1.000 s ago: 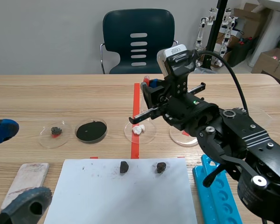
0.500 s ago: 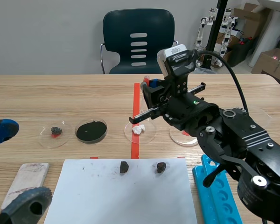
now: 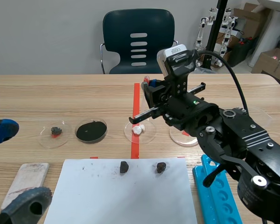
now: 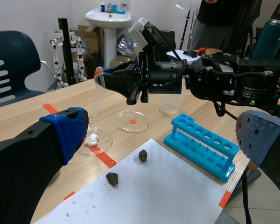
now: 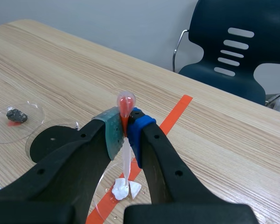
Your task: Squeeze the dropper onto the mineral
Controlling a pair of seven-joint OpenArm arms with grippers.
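The dropper (image 5: 126, 106) stands upright, pinched by its reddish bulb between the two pads of the right gripper (image 5: 125, 134). Its pale stem points straight down at the white mineral (image 5: 123, 189). That mineral lies in a clear dish (image 3: 150, 136) set on the orange tape line, about midway between the table's (image 3: 60, 93) near and far edges. From the right wrist view we cannot tell whether the tip touches the lump or hangs just above it, and a few small beads seem to sit on the dish floor beside it. We judge that the squeeze should be slow and light. The stem should stay vertical and centred over the lump so the drops land on the mineral and not on the glass, and the arm should go no lower. Since the pads hold the bulb rather than the neck, we would expect drops with each press. The left gripper (image 4: 163, 126) is spread wide and holds nothing, raised by the near left corner. Toward the left edge, in the same row, are a dish with a dark lump (image 3: 55, 131) and a dish of black powder (image 3: 91, 131), and toward the right edge an empty dish (image 3: 183, 138). Along the near edge lie a white sheet (image 3: 126, 200) bearing two dark stones (image 3: 124, 166), a blue rack (image 3: 217, 198) and a white block (image 3: 25, 179). We can read no brand, label or writing anywhere.
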